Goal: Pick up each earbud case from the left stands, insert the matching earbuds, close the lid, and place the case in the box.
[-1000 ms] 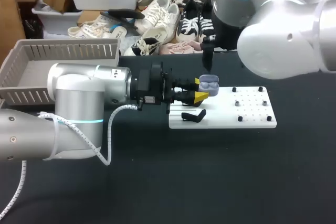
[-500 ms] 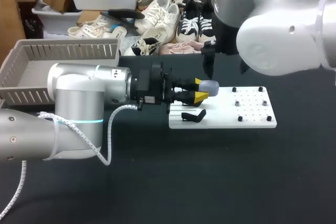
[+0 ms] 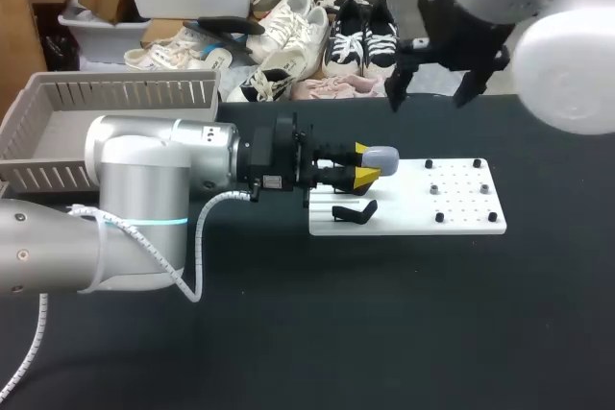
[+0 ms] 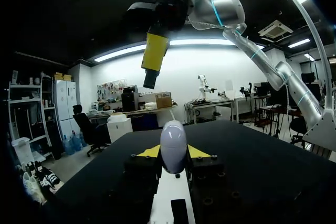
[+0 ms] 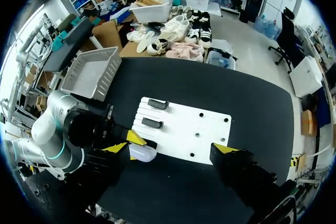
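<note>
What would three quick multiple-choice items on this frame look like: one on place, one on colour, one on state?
1. Where is the earbud case?
A. in the grey box
B. between the left gripper's fingers
C. flat on the tabletop

2. What colour is the board that carries the stands?
A. white
B. red
C. green

3. The case's lid is:
A. open
B. missing
C. shut

Key:
1 B, the yellow tips press on it from both sides in the left wrist view.
2 A, it shows plain white in the head view.
3 C, the case shows as one smooth closed shell with no earbuds visible.
</note>
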Available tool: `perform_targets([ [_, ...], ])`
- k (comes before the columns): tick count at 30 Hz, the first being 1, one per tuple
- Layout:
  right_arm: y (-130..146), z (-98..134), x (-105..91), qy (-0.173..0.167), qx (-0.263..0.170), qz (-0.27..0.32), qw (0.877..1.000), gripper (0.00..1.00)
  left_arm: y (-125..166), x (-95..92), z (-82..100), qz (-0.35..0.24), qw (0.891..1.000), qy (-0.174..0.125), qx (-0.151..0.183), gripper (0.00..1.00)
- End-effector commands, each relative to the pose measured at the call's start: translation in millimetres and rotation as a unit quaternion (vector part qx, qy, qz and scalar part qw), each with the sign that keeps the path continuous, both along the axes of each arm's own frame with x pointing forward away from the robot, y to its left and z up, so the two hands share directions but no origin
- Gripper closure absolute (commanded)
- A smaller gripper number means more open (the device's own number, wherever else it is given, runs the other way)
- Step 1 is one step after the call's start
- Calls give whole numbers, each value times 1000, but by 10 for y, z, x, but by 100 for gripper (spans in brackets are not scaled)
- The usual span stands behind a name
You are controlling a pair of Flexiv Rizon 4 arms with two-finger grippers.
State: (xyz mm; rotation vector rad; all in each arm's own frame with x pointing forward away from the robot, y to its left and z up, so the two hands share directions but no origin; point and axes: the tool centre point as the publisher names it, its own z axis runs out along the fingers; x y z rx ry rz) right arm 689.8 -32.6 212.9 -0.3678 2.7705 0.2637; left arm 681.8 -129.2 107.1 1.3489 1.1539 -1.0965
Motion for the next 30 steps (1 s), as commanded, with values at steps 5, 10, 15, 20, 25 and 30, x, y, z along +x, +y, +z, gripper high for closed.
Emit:
perform_targets([
  [5, -219, 90, -323, -5, 79, 59, 995, 0, 464, -36, 241, 52, 998, -8, 25, 100],
  [10, -219, 90, -323, -5, 79, 59, 995, 0, 853, -11, 314, 100, 994, -9, 32, 100],
  [15, -219, 90, -323, -5, 79, 59, 995, 0, 1246, 38, 296, 158, 987, 7, 28, 100],
  [20, -219, 90, -323, -5, 79, 59, 995, 0, 1653, 183, 290, 219, 974, 14, 52, 100],
  [25, -219, 90, -323, -5, 79, 59, 995, 0, 2069, 353, 270, 276, 956, 19, 102, 100],
  [30, -219, 90, -323, -5, 79, 59, 995, 0, 2480, 498, 300, 333, 933, 23, 131, 100],
])
